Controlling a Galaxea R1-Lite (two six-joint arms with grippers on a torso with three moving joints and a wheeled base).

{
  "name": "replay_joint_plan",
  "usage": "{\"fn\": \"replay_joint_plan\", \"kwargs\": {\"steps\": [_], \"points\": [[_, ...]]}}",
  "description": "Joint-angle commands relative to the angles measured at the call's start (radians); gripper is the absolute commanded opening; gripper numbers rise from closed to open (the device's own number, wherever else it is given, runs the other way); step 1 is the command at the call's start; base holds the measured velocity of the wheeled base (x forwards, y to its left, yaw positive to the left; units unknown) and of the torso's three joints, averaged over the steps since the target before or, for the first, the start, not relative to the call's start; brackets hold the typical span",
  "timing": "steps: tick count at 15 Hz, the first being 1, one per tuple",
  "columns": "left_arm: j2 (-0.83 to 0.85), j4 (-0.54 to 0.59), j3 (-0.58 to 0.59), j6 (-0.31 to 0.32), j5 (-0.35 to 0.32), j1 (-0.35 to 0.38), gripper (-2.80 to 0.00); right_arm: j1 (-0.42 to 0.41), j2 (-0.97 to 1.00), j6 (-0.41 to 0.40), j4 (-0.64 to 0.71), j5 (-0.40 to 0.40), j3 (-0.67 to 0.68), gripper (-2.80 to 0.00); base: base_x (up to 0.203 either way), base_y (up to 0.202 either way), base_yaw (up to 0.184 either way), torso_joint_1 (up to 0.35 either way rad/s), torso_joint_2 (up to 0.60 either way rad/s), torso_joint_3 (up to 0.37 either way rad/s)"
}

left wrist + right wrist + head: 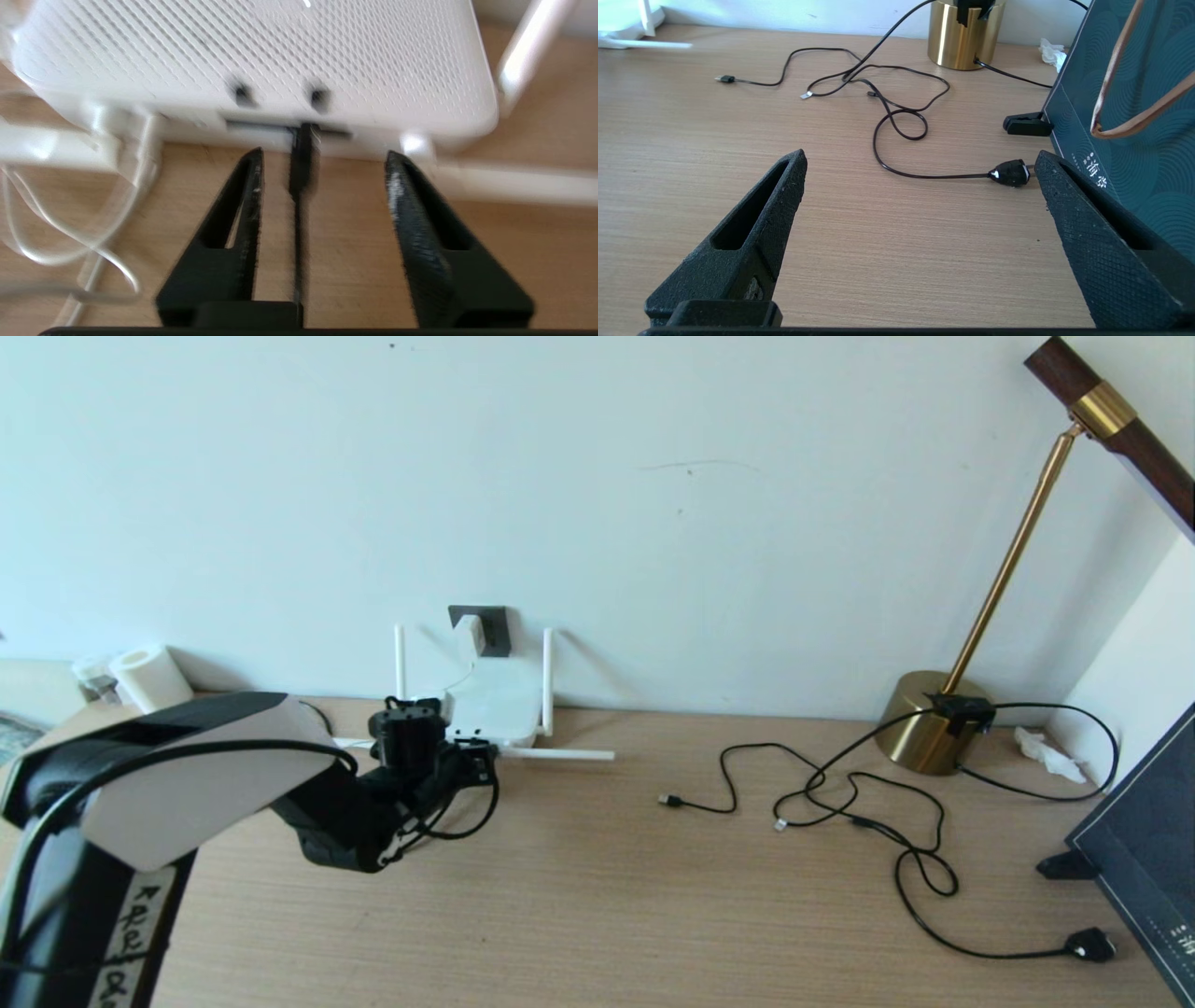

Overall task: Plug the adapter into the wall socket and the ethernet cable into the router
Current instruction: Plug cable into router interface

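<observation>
Left gripper at router's 6 o'clock edge, fingers wide apart, gripping nothing; ethernet cable meets port. Judgement: confirm seating, retreat straight.

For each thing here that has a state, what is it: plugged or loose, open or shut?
adapter: in the wall socket
ethernet cable: plug at the router's port edge, seating unclear
left tool: open, straddling the cable, not gripping
right tool: open, holding nothing, above the table
small black plug: loose on the table
</observation>
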Motion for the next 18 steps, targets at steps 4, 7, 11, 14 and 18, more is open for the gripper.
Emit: {"fn": "replay_joint_plan", "kwargs": {"steps": [4,7,11,14,18], "points": [[0.000,0.002,0.016,-0.001,0.000,-0.002,0.00,0.000,0.000,0.000,0.000,0.000,0.000,0.00,0.000,0.000,0.000,0.000,0.00,0.000],[0.005,-0.042,0.033,0.019,0.002,0.001,0.00,0.000,0.001,0.000,0.000,0.000,0.000,0.00,0.000,0.000,0.000,0.000,0.00,0.000],[-0.012,-0.066,0.095,0.027,0.002,0.000,0.00,0.000,0.001,0.000,0.000,0.000,0.000,0.00,0.000,0.000,0.000,0.000,0.00,0.000],[-0.077,-0.121,0.192,0.035,0.001,-0.008,0.00,0.000,0.001,0.000,0.000,0.000,0.000,0.00,0.000,0.000,0.000,0.000,0.00,0.000],[-0.244,-0.166,0.325,0.030,0.002,-0.011,0.00,0.000,0.000,0.000,0.000,0.000,0.000,0.00,0.000,0.000,0.000,0.000,0.00,0.000]]}}
